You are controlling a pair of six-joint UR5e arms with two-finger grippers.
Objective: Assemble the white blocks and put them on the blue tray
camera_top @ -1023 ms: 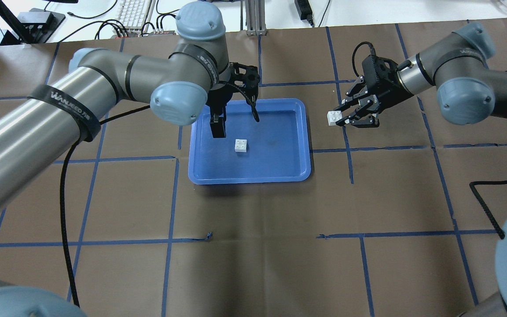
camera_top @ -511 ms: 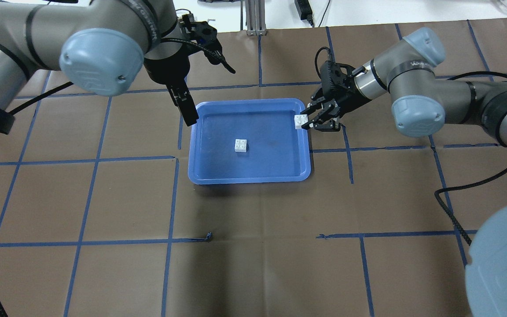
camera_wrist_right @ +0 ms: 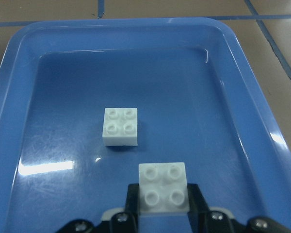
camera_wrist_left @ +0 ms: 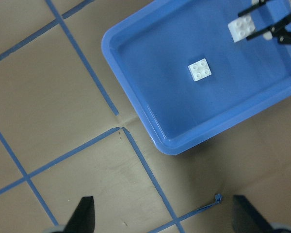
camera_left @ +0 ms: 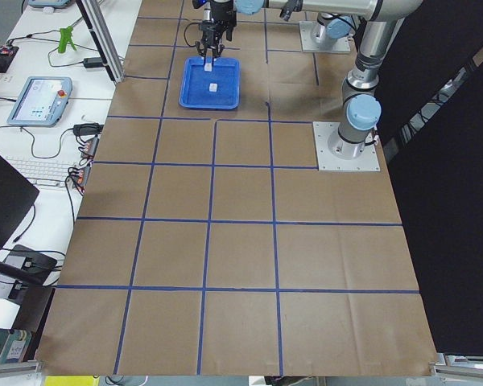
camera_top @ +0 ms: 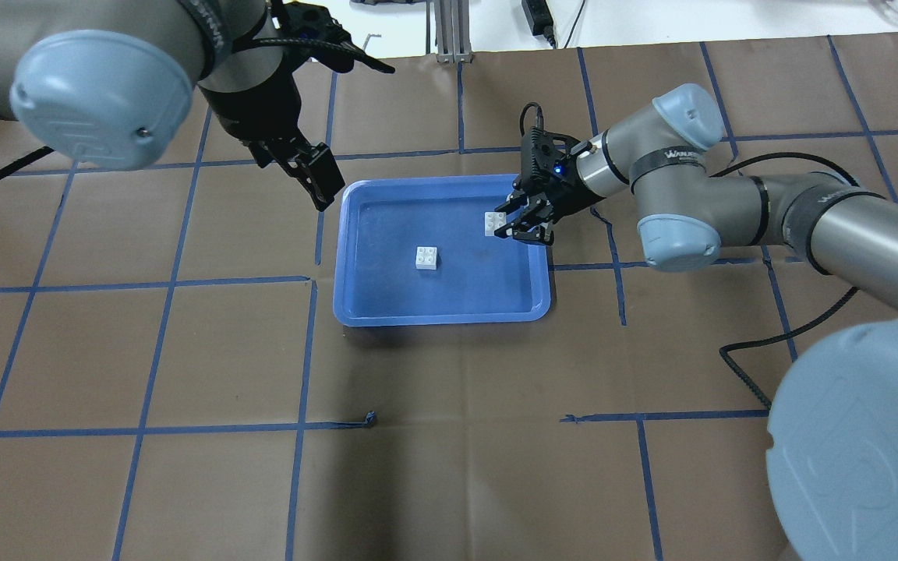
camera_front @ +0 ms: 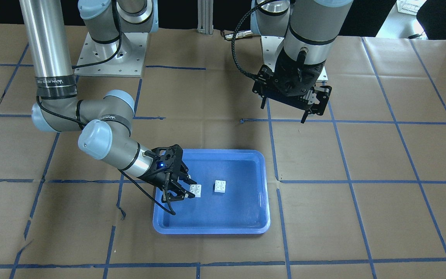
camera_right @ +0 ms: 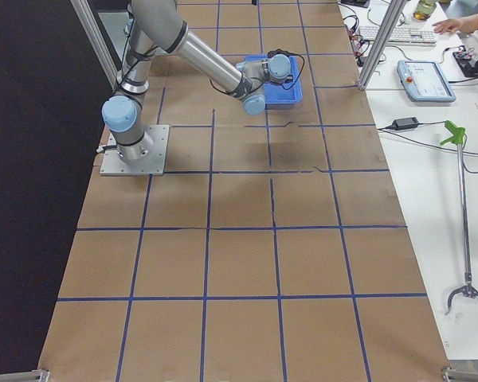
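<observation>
The blue tray (camera_top: 441, 318) lies mid-table; it also shows in the front view (camera_front: 211, 230) and both wrist views (camera_wrist_left: 136, 104) (camera_wrist_right: 121, 24). One white block (camera_top: 427, 258) sits studs-up on the tray floor (camera_front: 220, 186) (camera_wrist_left: 200, 69) (camera_wrist_right: 120, 126). My right gripper (camera_top: 507, 226) is shut on the second white block (camera_top: 493, 223), held studs-up just above the tray's right part, beside the first and apart from it (camera_front: 196, 189) (camera_wrist_right: 163, 193). My left gripper (camera_front: 284, 112) is open and empty, raised high off the tray's left side (camera_wrist_left: 165, 216).
The table is brown paper with a blue tape grid. A loose tape end (camera_top: 371, 418) sticks up in front of the tray. A keyboard and cables (camera_top: 238, 15) lie beyond the far edge. The arm base plates (camera_front: 108, 54) stand on the robot's side.
My right gripper carried its white block leftward from outside the tray, over the rim, to above the tray's right part. My left gripper rose and drew back from the tray to its left.
</observation>
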